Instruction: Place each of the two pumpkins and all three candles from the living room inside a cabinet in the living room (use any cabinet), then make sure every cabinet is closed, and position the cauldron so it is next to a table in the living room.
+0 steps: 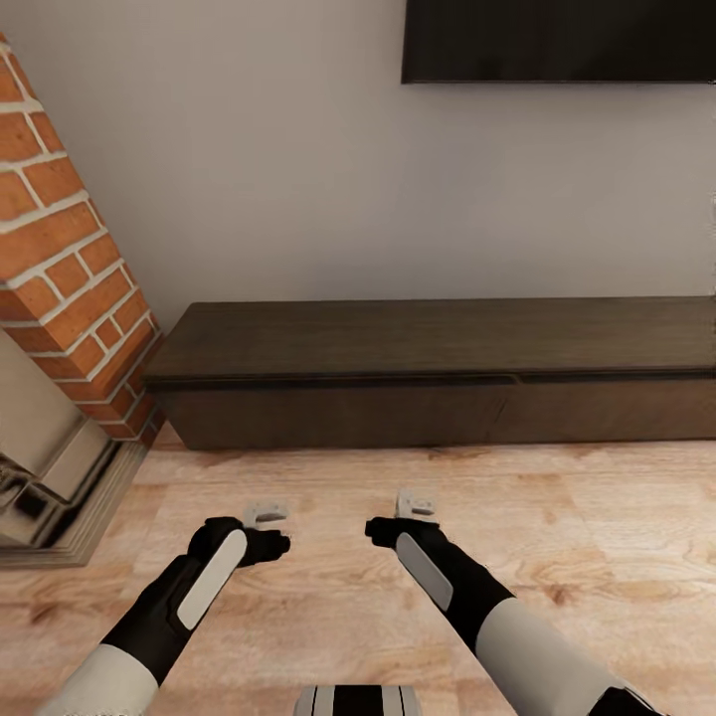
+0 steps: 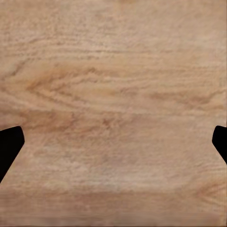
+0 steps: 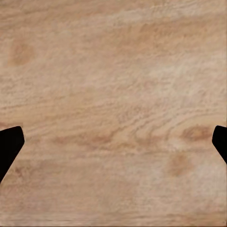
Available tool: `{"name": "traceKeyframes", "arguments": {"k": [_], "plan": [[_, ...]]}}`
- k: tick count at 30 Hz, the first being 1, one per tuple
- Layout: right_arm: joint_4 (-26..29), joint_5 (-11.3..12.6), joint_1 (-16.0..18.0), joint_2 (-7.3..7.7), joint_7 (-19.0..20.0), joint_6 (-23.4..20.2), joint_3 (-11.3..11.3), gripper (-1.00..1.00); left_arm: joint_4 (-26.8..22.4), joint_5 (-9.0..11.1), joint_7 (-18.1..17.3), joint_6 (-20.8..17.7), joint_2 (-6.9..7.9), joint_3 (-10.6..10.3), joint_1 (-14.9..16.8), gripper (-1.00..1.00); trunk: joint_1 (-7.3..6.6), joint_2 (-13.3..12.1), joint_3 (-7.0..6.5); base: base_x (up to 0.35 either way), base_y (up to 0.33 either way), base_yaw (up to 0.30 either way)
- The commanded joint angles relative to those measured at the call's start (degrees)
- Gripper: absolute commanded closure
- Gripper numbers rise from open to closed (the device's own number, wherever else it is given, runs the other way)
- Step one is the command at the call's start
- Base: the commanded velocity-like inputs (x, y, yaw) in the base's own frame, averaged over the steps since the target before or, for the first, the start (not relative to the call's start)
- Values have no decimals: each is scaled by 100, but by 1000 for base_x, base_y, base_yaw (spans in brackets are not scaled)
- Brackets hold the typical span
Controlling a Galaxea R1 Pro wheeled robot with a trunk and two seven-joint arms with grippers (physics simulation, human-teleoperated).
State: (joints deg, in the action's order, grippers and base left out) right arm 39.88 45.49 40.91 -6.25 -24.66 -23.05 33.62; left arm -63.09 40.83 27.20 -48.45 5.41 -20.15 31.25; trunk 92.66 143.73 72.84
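A: left end effector fingers apart, nothing between them. Wrist cam has the dark fingertips at opposite edges of the frame, bare plank floor between

B: right one?

A: right end effector same, spread wide and empty, fingertips at the frame edges over wood grain. Both arms reach forward and down side by side, both end effectors hang above the floor, well apart from each other

B: cabinet?

A: cabinet straight ahead against the grey wall, long low dark-brown unit. Fronts look flush (one vertical seam right of centre, no compartment pulled out). Top surface bare. End effectors are short of it, a strip of floor between

B: surroundings?

A: brick fireplace at left, its corner just beside the cabinet's left end. Dark screen on the wall above the cabinet's right part. Robot's base peeks in at the bottom edge of the head view
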Motion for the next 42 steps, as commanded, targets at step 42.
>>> {"name": "traceKeyframes", "arguments": {"k": [42], "plan": [[-85,545,-374,11,-35,-308,15,-100,1307,91,29,-302,-91,190,4,-100,-187,-209,-910,0,0,0]]}}
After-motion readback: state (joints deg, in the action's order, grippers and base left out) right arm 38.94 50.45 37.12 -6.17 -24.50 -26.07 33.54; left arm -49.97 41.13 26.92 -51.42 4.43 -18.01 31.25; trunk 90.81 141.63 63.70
